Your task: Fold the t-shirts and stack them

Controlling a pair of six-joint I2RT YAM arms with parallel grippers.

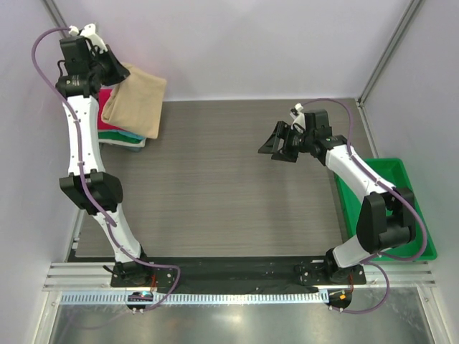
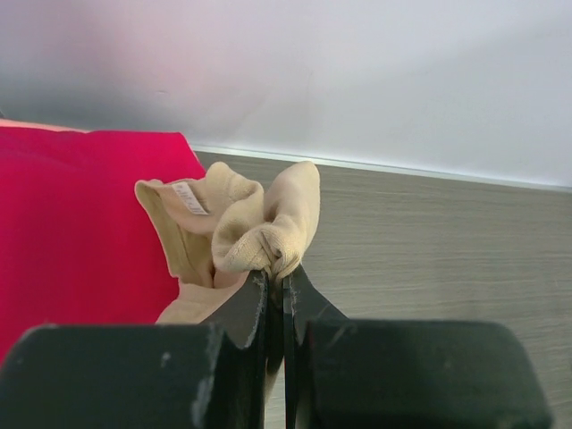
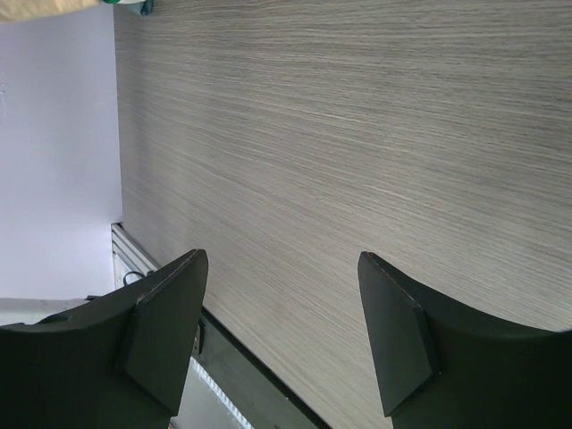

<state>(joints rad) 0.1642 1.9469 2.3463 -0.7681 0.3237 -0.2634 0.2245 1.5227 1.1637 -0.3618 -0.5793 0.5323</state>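
Note:
My left gripper (image 1: 120, 72) is at the far left corner, shut on a bunched edge of the tan t-shirt (image 1: 136, 100). The shirt hangs folded and partly covers the stack below it. In the left wrist view the closed fingertips of the left gripper (image 2: 277, 277) pinch the tan t-shirt (image 2: 259, 223), beside the pink-red t-shirt (image 2: 80, 223). The stack shows the pink-red t-shirt (image 1: 105, 100) on top and teal and green layers (image 1: 118, 136) at its near edge. My right gripper (image 1: 276, 147) hovers open over bare table right of centre, and in the right wrist view the right gripper (image 3: 281, 259) has nothing between its fingers.
A green plastic tray (image 1: 391, 179) lies along the table's right edge, beside the right arm. White walls close off the back and left, tight against the stack. The wood-grain tabletop (image 1: 215, 186) spans the middle.

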